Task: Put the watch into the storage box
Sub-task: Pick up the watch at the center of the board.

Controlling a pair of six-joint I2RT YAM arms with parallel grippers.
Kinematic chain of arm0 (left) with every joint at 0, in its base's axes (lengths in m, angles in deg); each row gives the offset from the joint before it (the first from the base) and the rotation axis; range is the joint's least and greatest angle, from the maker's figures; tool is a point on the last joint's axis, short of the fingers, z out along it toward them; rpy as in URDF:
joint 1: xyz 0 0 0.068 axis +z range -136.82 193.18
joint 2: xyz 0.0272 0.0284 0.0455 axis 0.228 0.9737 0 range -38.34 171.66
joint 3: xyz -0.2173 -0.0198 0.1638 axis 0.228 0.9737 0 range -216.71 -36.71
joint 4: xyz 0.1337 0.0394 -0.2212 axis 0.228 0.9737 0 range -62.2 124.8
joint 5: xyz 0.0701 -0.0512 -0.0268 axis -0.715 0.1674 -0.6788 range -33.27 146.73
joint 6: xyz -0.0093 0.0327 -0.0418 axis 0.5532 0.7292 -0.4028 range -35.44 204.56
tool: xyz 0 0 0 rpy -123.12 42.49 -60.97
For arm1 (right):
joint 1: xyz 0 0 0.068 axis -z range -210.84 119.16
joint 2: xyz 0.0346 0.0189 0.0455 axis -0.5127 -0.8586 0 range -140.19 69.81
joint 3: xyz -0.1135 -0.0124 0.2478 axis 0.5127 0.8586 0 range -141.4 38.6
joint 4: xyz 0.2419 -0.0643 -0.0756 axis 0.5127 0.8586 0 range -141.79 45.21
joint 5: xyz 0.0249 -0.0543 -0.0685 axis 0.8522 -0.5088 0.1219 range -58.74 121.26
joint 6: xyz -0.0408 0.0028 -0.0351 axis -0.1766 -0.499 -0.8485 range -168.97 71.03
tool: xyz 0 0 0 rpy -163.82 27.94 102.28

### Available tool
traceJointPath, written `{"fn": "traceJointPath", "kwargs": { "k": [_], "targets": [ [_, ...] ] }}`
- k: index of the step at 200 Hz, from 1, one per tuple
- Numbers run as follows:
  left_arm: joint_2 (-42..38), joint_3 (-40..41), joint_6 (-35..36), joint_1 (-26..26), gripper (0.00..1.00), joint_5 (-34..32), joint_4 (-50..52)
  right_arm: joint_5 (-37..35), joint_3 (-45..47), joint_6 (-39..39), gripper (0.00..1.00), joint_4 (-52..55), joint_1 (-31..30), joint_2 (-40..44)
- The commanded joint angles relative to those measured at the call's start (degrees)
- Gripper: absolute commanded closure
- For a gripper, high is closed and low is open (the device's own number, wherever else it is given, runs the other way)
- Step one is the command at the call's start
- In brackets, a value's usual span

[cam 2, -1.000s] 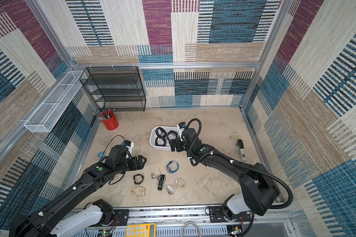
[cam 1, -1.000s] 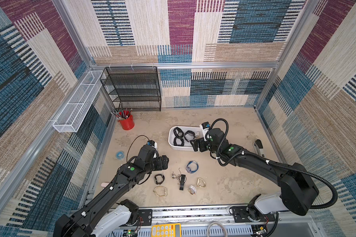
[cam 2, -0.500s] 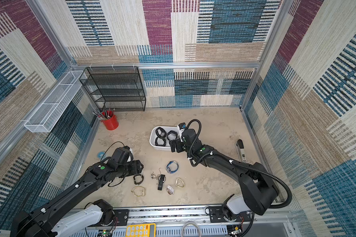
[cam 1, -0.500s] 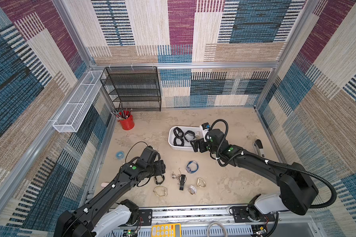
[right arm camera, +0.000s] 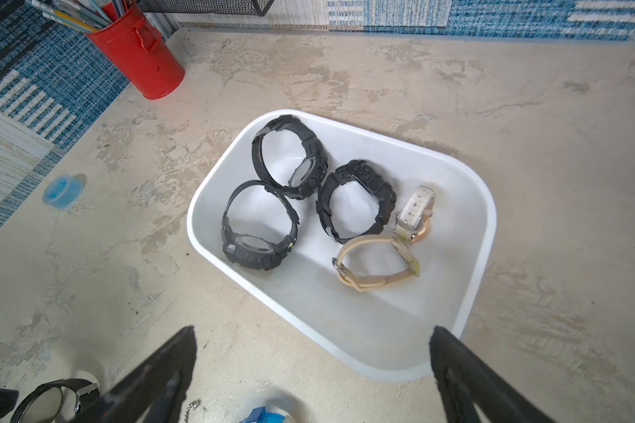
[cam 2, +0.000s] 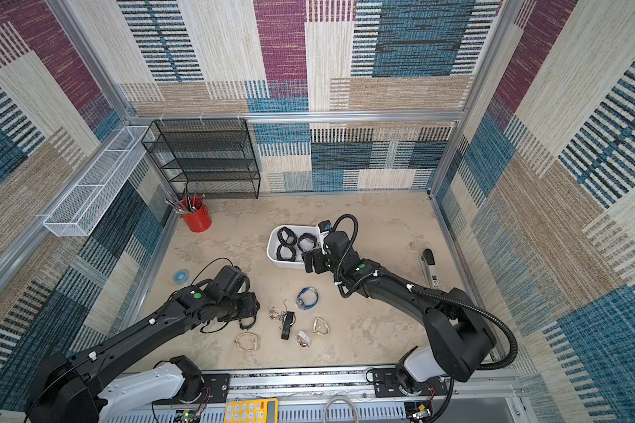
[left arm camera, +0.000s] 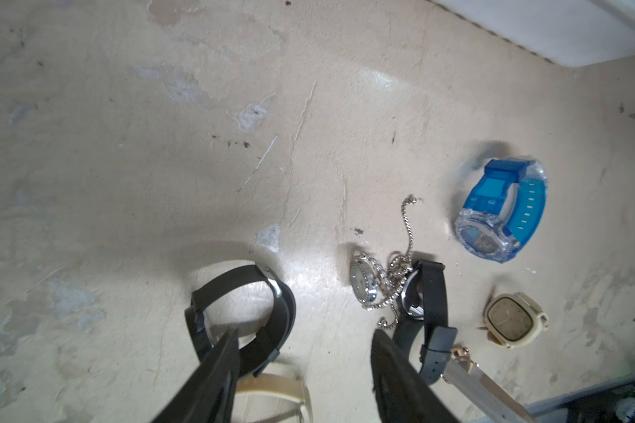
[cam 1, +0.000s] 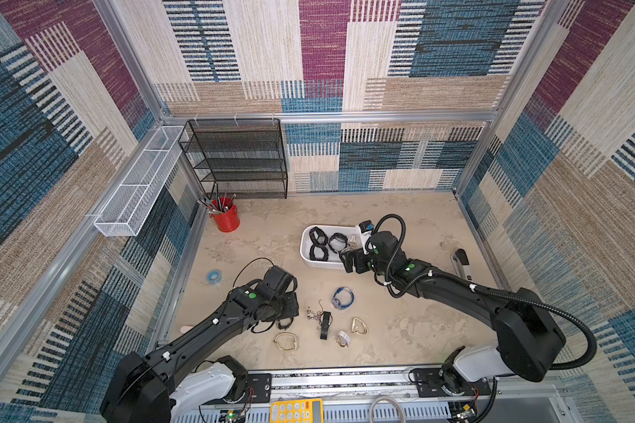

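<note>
Bare floor (cam 1: 268, 238) lies open between storage box (cam 1: 316, 264) and red cup (cam 1: 228, 219).

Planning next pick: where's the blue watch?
In both top views the blue watch lies centrally, between the box and the silver chain watch.

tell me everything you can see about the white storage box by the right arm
The storage box is a white, smooth plastic-looking tub, rounded-rectangular with low walls and a rolled rim. It sits flat on the beige tabletop. Inside lie three black watches, a beige-strap watch and a white-strap watch, leaving the part nearest the gripper bare. The open right gripper hangs at its near edge; contact cannot be told.
</note>
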Motion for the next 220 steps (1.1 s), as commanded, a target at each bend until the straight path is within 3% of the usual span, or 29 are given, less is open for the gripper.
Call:
{"fn": "traceJointPath", "kwargs": {
  "k": [1, 146, 183, 220],
  "targets": [
    [2.0, -0.61, -1.85, -0.89, 0.41, -2.28, 1.21, -1.05, -0.52, -0.31, 0.0, -2.07, -0.05, -0.23],
    [13.98, -0.52, -2.44, -2.11, 0.56, -0.99, -3.73, -2.13, 0.39, -0.21, 0.0, -1.98, -0.05, 0.72],
    [15.68, -0.93, -2.37, -2.09, 0.69, -0.71, -4.38, -1.64, 0.61, 0.11, 0.0, -2.22, -0.05, 0.82],
    [16.04, -1.6, -2.1, -2.09, 0.94, -0.54, -4.45, -1.84, 1.41, 0.12, 0.0, -2.76, -0.05, 1.42]
  ]
}}
